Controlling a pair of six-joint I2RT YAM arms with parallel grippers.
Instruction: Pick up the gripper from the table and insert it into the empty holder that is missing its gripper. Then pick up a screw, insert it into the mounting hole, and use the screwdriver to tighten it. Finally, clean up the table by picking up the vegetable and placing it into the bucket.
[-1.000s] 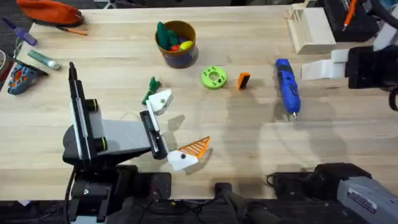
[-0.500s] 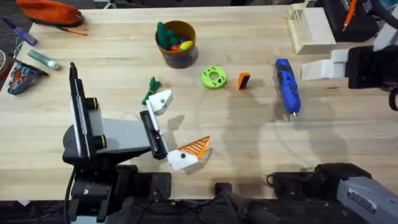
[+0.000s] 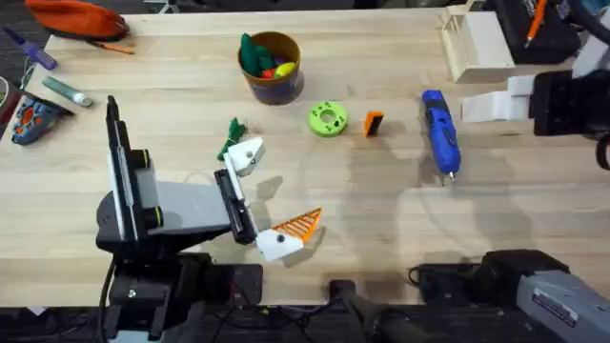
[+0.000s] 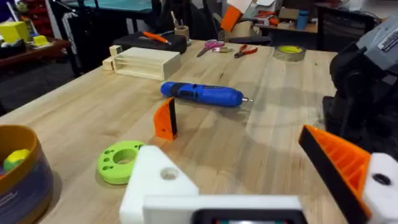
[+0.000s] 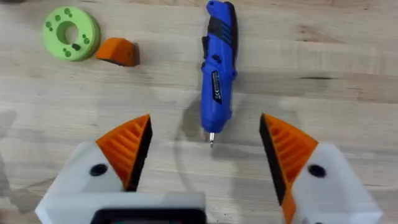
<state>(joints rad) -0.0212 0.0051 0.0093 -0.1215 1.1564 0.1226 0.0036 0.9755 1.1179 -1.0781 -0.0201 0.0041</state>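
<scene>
Your left hand [image 3: 255,198] sits spread, its bare white holder [image 3: 245,155] awaiting the orange gripper [image 3: 373,123] at two o'clock; your right hand [image 5: 202,155] hangs spread above the screwdriver [image 5: 217,74].

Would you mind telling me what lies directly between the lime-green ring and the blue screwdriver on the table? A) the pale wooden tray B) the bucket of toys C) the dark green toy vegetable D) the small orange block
D: in the overhead view the small orange block sits just beside the lime-green ring, with the blue screwdriver farther along on its other side.
</scene>
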